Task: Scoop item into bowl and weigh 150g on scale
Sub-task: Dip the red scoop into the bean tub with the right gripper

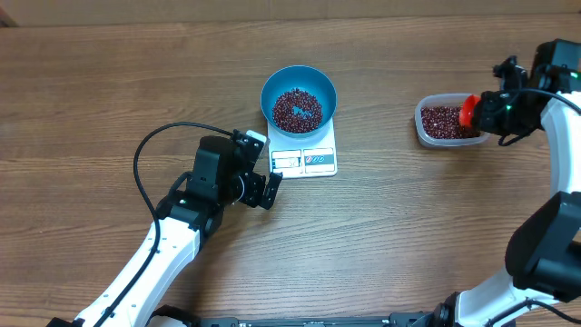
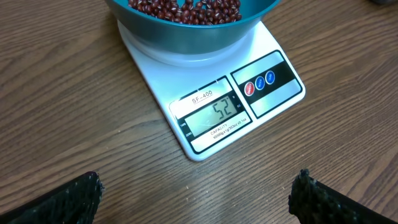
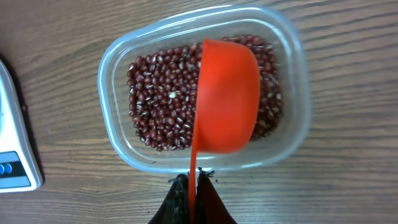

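Overhead: left gripper (image 1: 263,165) hangs wide open, empty, at the scale's (image 1: 304,162) 8 o'clock; blue bowl (image 1: 300,73) of beans (image 1: 298,109) sits on its 12 o'clock end. At 3 o'clock, right gripper (image 1: 495,109) pinches the red scoop (image 1: 468,110) over the tub (image 1: 419,123). Heaped scoop could spill beans crossing the table (image 1: 136,73), or overshoot 150g.

The bowl (image 1: 270,94) sits on the scale's (image 1: 320,162) far half, beans (image 1: 297,109) inside, midway along the table (image 1: 91,73) toward its far edge. Well apart, near the right edge, the tub (image 1: 420,118) holds more beans, with the scoop (image 1: 467,111) over it.
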Available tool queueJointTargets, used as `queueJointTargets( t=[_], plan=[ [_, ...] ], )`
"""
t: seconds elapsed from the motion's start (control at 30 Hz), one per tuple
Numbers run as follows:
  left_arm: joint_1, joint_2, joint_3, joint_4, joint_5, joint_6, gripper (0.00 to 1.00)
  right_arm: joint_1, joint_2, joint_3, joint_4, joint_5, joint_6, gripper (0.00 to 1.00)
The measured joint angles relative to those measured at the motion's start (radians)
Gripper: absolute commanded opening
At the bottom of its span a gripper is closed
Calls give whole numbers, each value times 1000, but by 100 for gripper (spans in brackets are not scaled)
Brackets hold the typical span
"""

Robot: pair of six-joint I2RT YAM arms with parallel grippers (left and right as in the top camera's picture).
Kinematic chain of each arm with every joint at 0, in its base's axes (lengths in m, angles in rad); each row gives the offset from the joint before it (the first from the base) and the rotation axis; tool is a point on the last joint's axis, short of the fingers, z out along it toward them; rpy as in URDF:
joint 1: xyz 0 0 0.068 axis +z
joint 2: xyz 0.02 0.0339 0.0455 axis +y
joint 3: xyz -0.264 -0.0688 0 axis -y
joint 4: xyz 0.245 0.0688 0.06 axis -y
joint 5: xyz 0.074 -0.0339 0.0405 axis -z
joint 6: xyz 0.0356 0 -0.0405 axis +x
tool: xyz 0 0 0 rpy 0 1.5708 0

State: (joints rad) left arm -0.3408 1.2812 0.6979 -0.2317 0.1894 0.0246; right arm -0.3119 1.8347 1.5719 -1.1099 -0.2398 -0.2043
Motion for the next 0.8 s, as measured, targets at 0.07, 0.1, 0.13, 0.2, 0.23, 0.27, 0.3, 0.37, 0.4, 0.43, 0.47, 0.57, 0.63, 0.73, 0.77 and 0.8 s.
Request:
queueJointTargets(
  t=[0.07,0.1,0.13,0.2,0.23,0.27,0.3,0.37,0.4,0.43,0.47,0.57,0.63,0.73,0.77,0.8],
  plan=[
    [0,0,0,0,0,0,100,7,28,0,8,0,-12,4],
    [0,0,0,0,0,0,100,8,51,0,16,1,-18,4],
    [0,0,0,0,0,0,100,8,66,0,21,1,-19,4],
    [0,0,0,0,0,0,100,10,106,0,33,3,-25,4],
    [0,0,0,0,0,0,99,11,121,0,38,3,-27,4],
    [0,0,0,0,0,0,100,12,134,0,42,3,-29,4],
    [0,0,0,0,0,0,100,13,140,0,42,2,-31,4],
    [0,0,0,0,0,0,100,18,141,0,42,3,-33,4],
    [0,0,0,0,0,0,100,23,143,0,42,3,-33,4],
    [0,0,0,0,0,0,100,26,144,0,41,3,-32,4],
    [0,0,0,0,0,0,99,33,146,0,39,4,-33,4],
    [0,0,0,0,0,0,100,61,154,0,34,0,-32,4],
    [0,0,0,0,0,0,100,76,156,0,32,-10,-32,4],
    [0,0,0,0,0,0,100,76,164,0,20,-47,-32,4],
    [0,0,0,0,0,0,100,75,166,0,16,-62,-32,4],
    [0,0,0,0,0,0,100,72,169,0,13,-77,-32,4]
  ],
)
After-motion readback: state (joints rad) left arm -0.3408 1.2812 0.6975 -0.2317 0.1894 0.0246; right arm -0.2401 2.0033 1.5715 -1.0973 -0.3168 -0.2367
